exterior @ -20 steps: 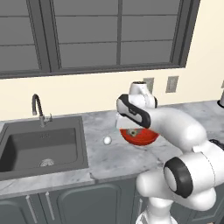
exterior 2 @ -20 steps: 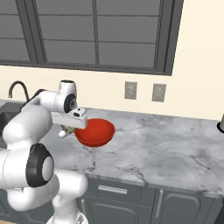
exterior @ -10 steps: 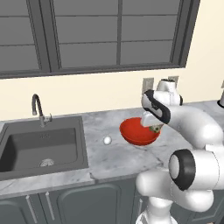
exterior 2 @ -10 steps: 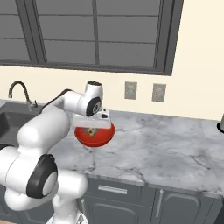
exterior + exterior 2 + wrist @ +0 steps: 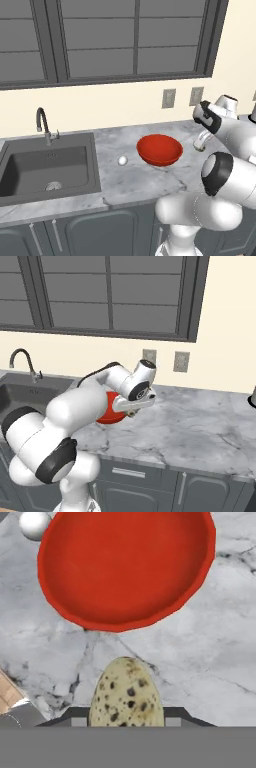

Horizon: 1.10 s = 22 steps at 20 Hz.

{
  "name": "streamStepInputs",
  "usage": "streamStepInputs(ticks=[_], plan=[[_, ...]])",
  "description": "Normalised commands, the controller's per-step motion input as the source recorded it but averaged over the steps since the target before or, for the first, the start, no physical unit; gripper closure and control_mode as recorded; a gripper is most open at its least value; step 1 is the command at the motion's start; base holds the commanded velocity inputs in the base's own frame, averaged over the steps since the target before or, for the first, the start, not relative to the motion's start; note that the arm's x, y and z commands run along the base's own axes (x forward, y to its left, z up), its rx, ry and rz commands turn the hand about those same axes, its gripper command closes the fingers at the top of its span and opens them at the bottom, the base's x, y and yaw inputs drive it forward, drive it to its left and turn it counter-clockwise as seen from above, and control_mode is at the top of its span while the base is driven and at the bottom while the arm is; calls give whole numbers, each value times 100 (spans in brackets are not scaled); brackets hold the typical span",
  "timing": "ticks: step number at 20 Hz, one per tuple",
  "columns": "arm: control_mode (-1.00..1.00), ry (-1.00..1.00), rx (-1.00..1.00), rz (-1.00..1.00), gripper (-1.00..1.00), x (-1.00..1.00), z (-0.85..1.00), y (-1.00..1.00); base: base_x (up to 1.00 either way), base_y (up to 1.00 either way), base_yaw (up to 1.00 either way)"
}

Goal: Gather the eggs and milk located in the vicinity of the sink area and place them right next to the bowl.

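Observation:
The red bowl sits on the marble counter. A small white egg lies on the counter just left of it, toward the sink. My gripper hangs just right of the bowl, low over the counter. It is shut on a pale egg-shaped thing with dark speckles, which stands apart from the bowl's rim. The milk is out of view.
A dark curved faucet rises behind the sink. Two wall outlets sit above the counter's back edge. A dark object stands at the far right. Bare marble stretches to the right of the bowl.
The arm has swung from the bowl's left side across it to its right side, carrying the speckled thing. Bowl and white egg have stayed put.

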Motion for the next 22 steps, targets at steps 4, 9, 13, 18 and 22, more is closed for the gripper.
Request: streamStepInputs(ticks=[4, 9, 13, 18, 22], plan=[[-100, -10, 12, 32, 100, 44, -20, -59, 0, 0, 0], [-100, -5, 6, 27, 100, 35, -29, -3, 0, 0, 0], [-100, -9, 0, 18, 100, -3, -12, 0, 0, 0, 0], [-100, -10, 0, 14, 100, -27, -13, 10, 0, 0, 0], [-100, -8, 0, 12, 100, -3, -33, 32, 0, 0, 0]])
